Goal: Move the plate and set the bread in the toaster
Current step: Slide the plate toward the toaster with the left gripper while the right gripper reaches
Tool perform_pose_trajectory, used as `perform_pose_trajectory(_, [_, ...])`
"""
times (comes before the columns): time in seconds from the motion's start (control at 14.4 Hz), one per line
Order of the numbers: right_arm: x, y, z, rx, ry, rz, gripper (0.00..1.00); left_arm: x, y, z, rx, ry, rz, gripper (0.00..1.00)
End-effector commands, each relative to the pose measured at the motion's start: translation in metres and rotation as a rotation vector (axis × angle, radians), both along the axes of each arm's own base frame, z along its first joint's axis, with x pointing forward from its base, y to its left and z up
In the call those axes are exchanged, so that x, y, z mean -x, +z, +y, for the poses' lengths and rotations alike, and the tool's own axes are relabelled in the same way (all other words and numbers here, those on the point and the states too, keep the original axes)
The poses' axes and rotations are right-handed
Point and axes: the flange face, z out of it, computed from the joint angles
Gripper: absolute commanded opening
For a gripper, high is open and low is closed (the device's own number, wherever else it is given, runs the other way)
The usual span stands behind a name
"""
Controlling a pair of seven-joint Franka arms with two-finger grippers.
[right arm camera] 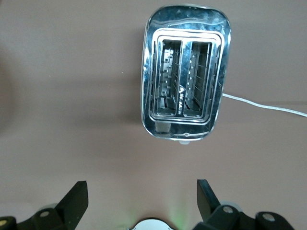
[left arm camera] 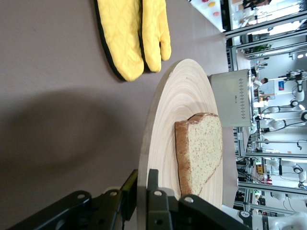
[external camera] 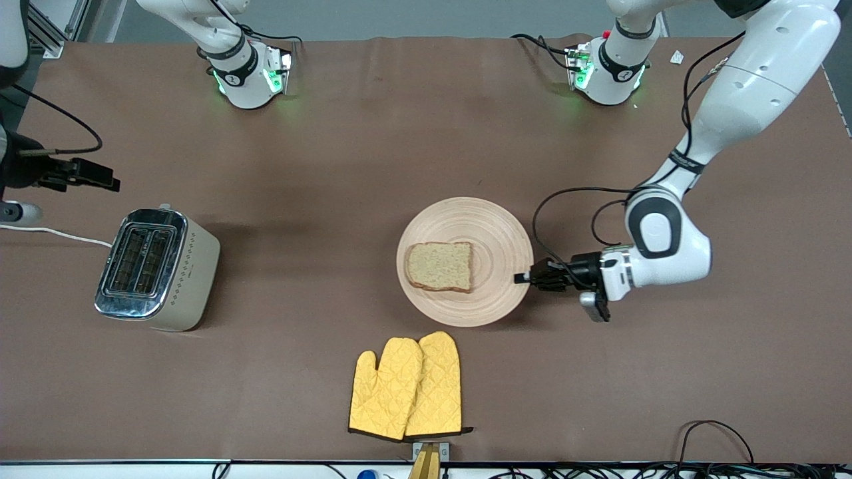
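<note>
The pale-wood plate (external camera: 496, 229) is held up over mid-table with the slice of brown bread (external camera: 440, 266) on it. My left gripper (external camera: 522, 278) is shut on the plate's rim at the edge toward the left arm's end; in the left wrist view one finger is above and one below the rim (left arm camera: 143, 187), with the plate (left arm camera: 177, 110) and the bread (left arm camera: 201, 153) ahead of it. The cream toaster (external camera: 156, 269) stands at the right arm's end, both slots empty. My right gripper (external camera: 100, 178) hangs open and empty over the table beside the toaster (right arm camera: 184, 72), fingers wide apart (right arm camera: 142, 196).
A pair of yellow oven mitts (external camera: 407, 387) lies nearer to the front camera than the plate, close to the table's front edge; they also show in the left wrist view (left arm camera: 129, 33). The toaster's white cord (external camera: 53, 233) runs off the right arm's end of the table.
</note>
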Motion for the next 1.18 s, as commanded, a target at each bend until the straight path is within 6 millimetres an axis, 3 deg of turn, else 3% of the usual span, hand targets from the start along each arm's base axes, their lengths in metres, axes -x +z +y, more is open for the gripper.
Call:
perform_pose_trajectory(0.0, [-0.008,-0.009,0.018,-0.037,0.018,-0.013,1.0,0.011,-0.004,-0.046,0.024,0.035,0.036,0.0])
perform_pose_trajectory(0.07, [-0.013,-0.015,0.025,-0.041,0.026,-0.016,1.0,0.017,-0.004,-0.065,0.014,0.038,0.03,0.0])
perform_pose_trajectory(0.21, [-0.027,-0.037,0.047,-0.04,0.053,-0.019,1.0,0.023,-0.016,-0.085,-0.003,0.044,0.027,0.0])
perform_pose_trajectory(0.35, [-0.04,-0.067,0.066,-0.064,0.005,0.007,1.0,0.029,-0.027,-0.107,-0.011,0.041,0.028,0.0])
perform_pose_trajectory(0.49, [-0.049,-0.099,0.072,-0.121,-0.031,0.028,1.0,0.038,-0.036,-0.121,-0.024,0.061,0.039,0.0])
perform_pose_trajectory(0.69, [-0.047,-0.137,0.091,-0.166,-0.084,0.02,1.0,0.049,-0.061,-0.134,-0.024,0.077,0.07,0.0])
perform_pose_trajectory(0.97, [-0.04,-0.177,0.152,-0.133,-0.174,-0.006,1.0,0.056,-0.081,-0.152,-0.027,0.095,0.049,0.01])
perform_pose_trajectory(1.04, [-0.034,-0.189,0.168,-0.122,-0.202,-0.014,1.0,0.057,-0.082,-0.152,-0.032,0.095,0.039,0.05])
perform_pose_trajectory(1.11, [-0.029,-0.201,0.181,-0.114,-0.221,-0.027,1.0,0.056,-0.083,-0.15,-0.035,0.096,0.03,0.15])
